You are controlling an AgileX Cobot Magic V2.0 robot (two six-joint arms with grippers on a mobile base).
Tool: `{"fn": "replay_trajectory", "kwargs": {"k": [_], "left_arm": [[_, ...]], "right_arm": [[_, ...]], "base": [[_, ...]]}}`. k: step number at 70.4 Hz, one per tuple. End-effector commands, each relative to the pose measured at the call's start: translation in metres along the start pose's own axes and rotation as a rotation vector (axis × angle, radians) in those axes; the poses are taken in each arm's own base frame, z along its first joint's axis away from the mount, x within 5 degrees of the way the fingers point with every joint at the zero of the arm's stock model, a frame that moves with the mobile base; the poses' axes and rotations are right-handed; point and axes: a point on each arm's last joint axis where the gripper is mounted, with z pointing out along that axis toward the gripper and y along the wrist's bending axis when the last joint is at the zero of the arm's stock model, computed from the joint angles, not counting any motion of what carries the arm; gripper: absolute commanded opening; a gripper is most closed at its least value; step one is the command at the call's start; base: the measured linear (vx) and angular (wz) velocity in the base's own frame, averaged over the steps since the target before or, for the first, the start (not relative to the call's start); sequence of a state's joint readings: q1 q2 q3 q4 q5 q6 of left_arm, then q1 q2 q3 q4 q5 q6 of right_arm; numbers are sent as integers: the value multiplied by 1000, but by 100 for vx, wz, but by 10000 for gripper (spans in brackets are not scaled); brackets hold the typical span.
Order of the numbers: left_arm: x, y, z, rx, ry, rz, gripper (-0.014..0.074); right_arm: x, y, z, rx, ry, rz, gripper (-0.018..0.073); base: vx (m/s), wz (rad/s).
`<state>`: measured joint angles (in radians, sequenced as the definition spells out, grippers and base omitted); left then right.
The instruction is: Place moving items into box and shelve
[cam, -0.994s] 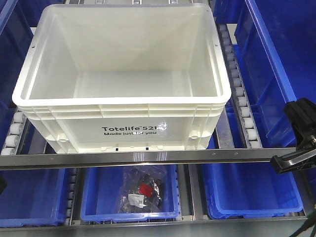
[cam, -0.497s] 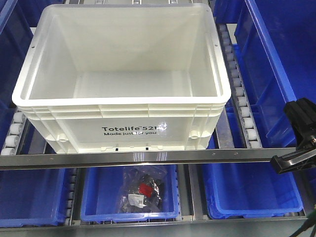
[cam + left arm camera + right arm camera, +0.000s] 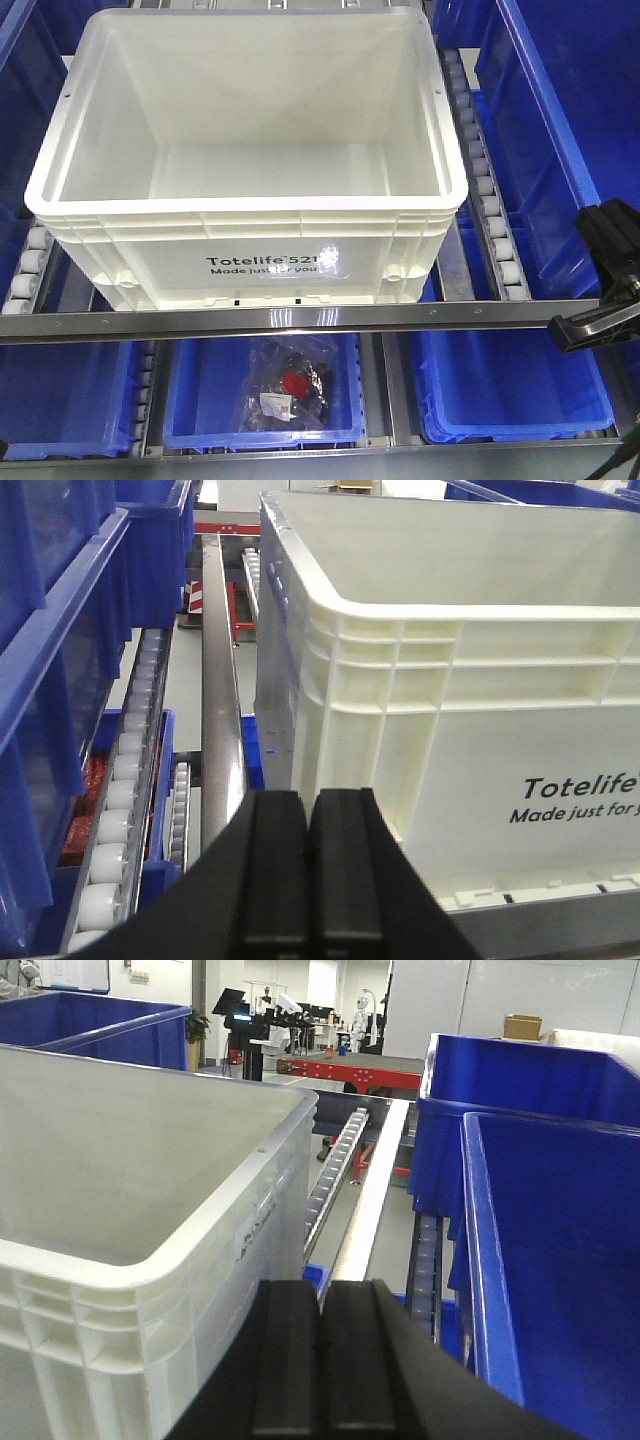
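Squarely on the roller shelf sits the box [image 3: 250, 160], a large white crate with a ribbed rim and dark lettering on its front wall. Its inside shows only bare white floor and walls in the front view. The crate's front edge lies just behind the metal rail [image 3: 300, 318] that runs across the shelf, and rows of white rollers [image 3: 485, 190] flank it on both sides. Blue bins [image 3: 555, 130] stand beside it to the right and left, and more sit on the level below; the middle lower bin [image 3: 262, 395] holds a dark bagged bundle [image 3: 290, 392] with a red spot. The left gripper [image 3: 310, 875] hangs just off the crate's front left corner, its two black fingers pressed together with nothing between them. The right gripper [image 3: 322, 1365] hangs by the crate's right rim, between crate and blue bin, fingers likewise closed together and empty.
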<state>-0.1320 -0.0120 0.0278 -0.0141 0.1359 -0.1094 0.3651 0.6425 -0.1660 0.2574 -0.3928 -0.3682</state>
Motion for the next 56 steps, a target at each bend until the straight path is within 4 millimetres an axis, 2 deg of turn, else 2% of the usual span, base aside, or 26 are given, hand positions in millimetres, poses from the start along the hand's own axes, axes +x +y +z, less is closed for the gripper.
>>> {"fn": "replay_trajectory", "kwargs": {"k": [1,49,56], "left_arm": [[-2,0,0,14,-71,-14,-27],[-2,0,0,14,-71,-14,-27],[-2,0,0,14,-71,-14,-26]], "right_arm": [[-17,-4,2,33,-108,-7,-15],[-17,-4,2,32,-108,-9,-15],[-18,0,2,-4,-121,-81,-15]], "base": [[0,0],[0,0],[0,0]]}}
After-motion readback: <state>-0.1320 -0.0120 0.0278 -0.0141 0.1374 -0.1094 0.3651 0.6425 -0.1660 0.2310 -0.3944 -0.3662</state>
